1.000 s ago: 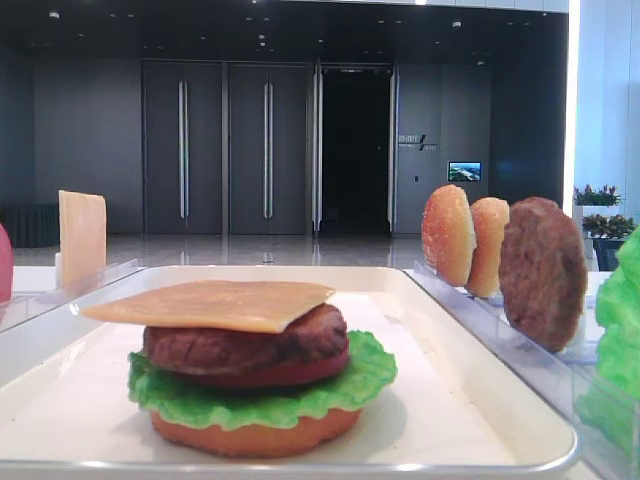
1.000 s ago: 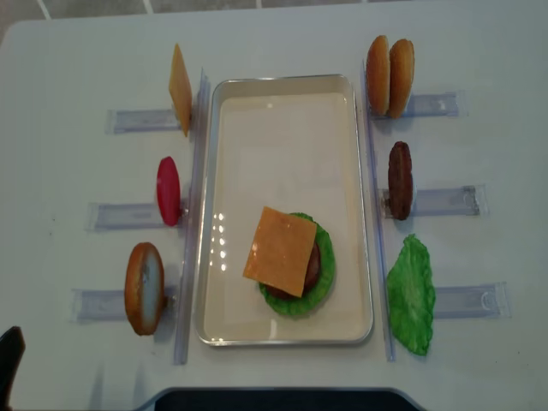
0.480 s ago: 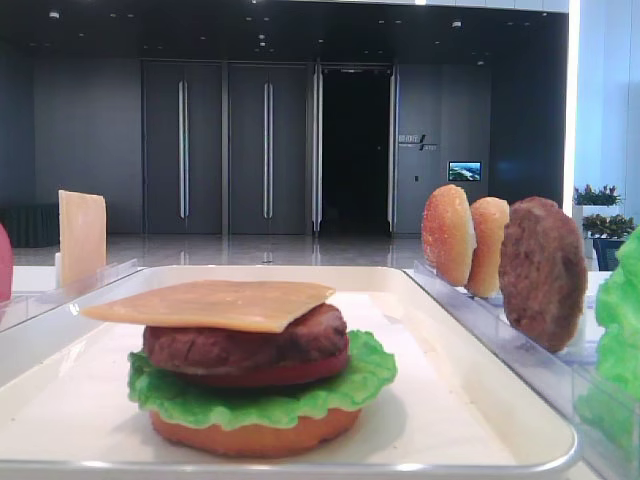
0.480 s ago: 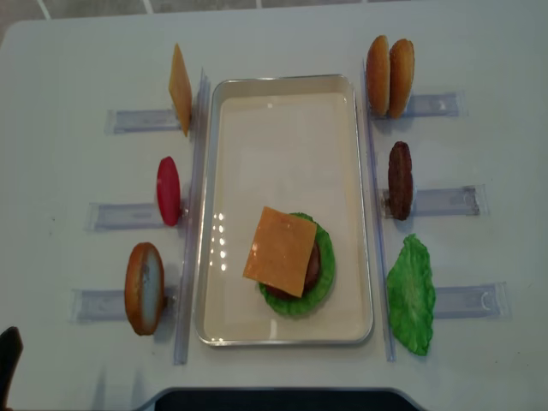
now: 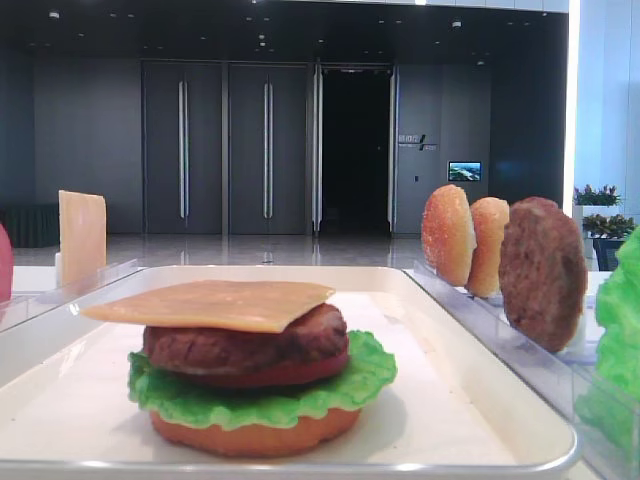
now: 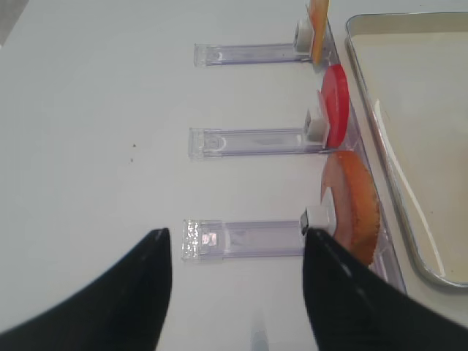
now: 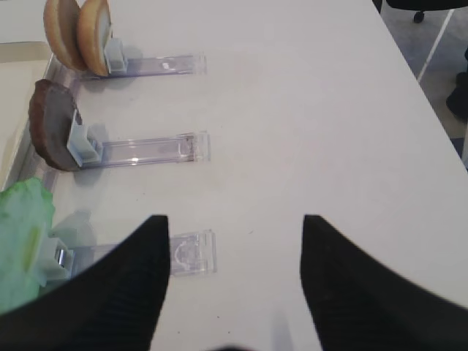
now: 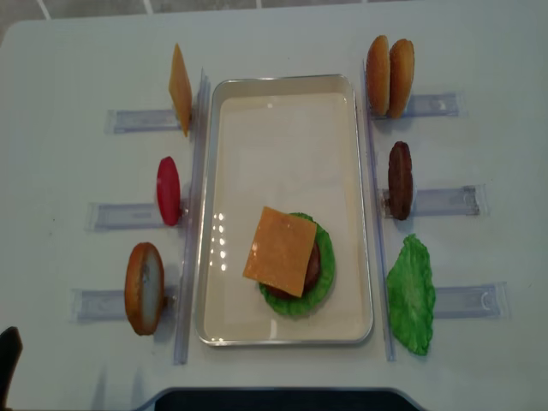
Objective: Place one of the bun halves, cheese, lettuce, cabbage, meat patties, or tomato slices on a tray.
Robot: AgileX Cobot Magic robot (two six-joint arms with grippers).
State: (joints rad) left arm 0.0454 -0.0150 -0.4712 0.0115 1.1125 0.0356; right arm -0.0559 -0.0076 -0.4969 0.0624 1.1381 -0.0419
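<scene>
Starting at the left of the table (image 8: 68,51), we see our left gripper (image 6: 234,292) low over the bare top, its two dark fingers (image 6: 131,292) spread apart with nothing between them; in the overhead view only a dark tip of it shows at the bottom-left corner. Just ahead of it three clear racks (image 8: 116,215) lie side by side. The far one holds a spare cheese slice (image 8: 180,89) on edge, the middle one a tomato slice (image 8: 169,190) on edge, and the near one a bun half (image 8: 144,288) standing upright.

In the middle sits the tray (image 8: 282,85), long side running away from us. Near its front end a stack is built: a bun bottom (image 5: 255,435), lettuce (image 5: 370,365), a red tomato layer (image 5: 270,375), a patty (image 5: 240,345), and on top the cheese (image 8: 281,251), lying flat, turned a little so its corners overhang the round stack. The far half of the tray holds nothing.

To the right of the tray, more racks carry two bun halves (image 8: 390,75) upright and touching each other, one patty (image 8: 400,180) on edge, and a loose lettuce leaf (image 8: 411,295). Our right gripper (image 7: 234,285) hangs over the table beside these racks, fingers (image 7: 365,285) wide apart and gripping nothing.
</scene>
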